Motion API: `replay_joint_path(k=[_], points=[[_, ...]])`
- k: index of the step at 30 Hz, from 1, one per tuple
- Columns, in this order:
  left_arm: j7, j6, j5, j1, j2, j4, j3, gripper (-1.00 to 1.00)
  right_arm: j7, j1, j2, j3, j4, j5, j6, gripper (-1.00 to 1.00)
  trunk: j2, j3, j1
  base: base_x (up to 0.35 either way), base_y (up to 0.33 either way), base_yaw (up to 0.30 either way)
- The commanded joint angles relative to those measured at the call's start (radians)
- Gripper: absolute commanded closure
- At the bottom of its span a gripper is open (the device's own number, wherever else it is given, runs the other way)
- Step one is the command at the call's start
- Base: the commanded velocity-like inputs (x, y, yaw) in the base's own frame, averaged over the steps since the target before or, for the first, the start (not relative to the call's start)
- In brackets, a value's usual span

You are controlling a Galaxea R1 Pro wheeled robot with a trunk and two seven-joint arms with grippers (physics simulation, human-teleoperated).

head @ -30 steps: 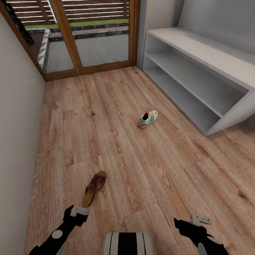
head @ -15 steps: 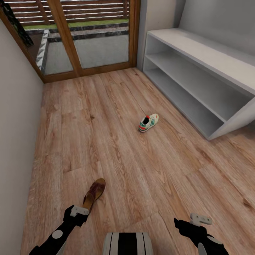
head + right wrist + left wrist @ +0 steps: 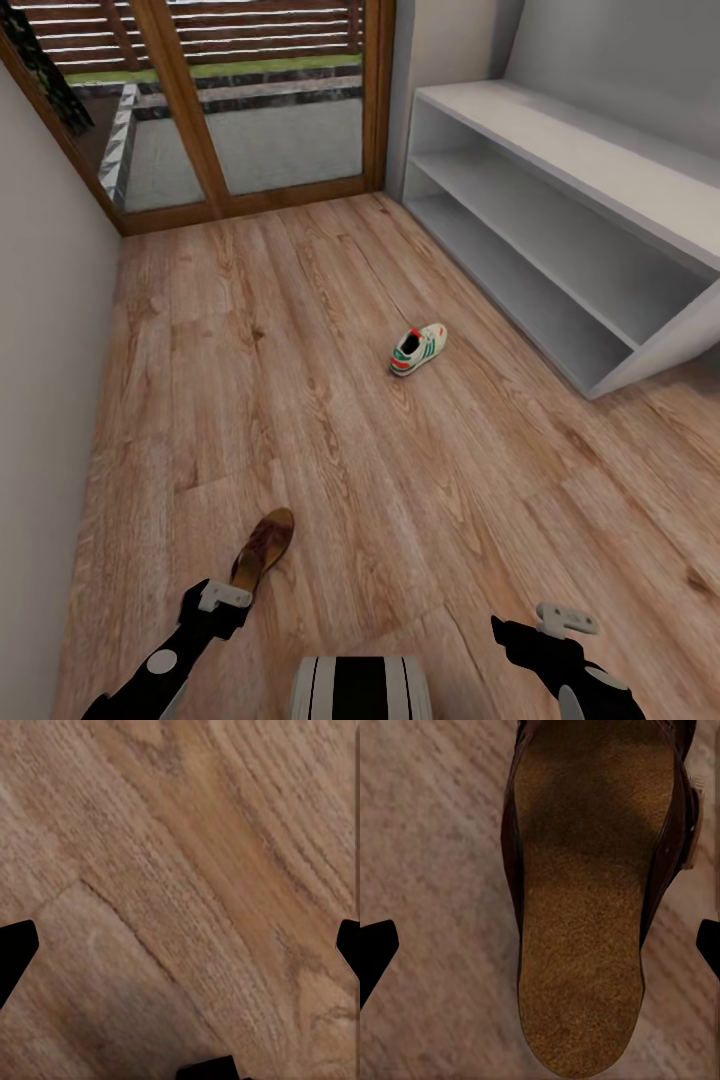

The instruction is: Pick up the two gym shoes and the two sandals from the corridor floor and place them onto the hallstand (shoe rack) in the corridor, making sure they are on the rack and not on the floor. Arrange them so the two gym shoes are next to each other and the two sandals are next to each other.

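Down on the corridor floor (image 3: 330,420), one sandal (image 3: 262,550) lies just ahead of the left gripper (image 3: 222,597), close to the left wall, its length running roughly away from the robot. From the left wrist camera the same sandal (image 3: 589,907) sits squarely between the two dark fingertips (image 3: 375,952), which stand wide apart at either edge of the picture, so that gripper is open and holds nothing; the tan footbed faces up and a strap buckle shows along one side. How high the gripper hangs above the sandal cannot be told.

One gym shoe (image 3: 417,349) rests further out in the middle of the floor, on its sole, near the shoe rack (image 3: 560,130) but well apart from its lower shelf. The rack runs along the right wall, and both open tiers and the flat top look bare in the part that shows; its far right end is cut off by the picture's edge.

The right gripper (image 3: 565,618) hangs over bare planks. From its wrist camera the fingertips (image 3: 16,945) are likewise spread wide over wood grain, open and empty.

As a judgement, the task is barely begun: no footwear sits on the visible part of the rack, one sandal and one gym shoe are on the floor, and the second of each pair must be found. The left arm seems lined up to take the sandal first.
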Motion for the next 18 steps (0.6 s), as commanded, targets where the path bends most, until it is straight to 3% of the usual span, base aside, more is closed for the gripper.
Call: replay_joint_path(k=[1, 13, 18], points=[[0.001, -0.003, -0.007, 0.0, 0.001, 0.0, -0.001, -1.0, -0.007, 0.0, 0.001, 0.0, -0.001, -0.011, 0.004, -1.0, 0.0, -0.001, 0.0, 0.077, -0.064, 0.0], [0.0, -0.003, -0.007, 0.0, 0.0, 0.0, -0.001, -1.0, -0.007, 0.0, 0.001, -0.001, -0.001, -0.011, 0.004, -1.0, 0.0, -0.001, 0.0, 0.014, -0.012, 0.0], [0.0, -0.003, -0.007, 0.0, 0.001, 0.001, -0.001, -1.0, -0.007, -0.001, 0.001, -0.001, -0.001, -0.011, 0.004, -1.0, -0.001, -0.021, 0.002, 0.0, 0.0, 0.0]])
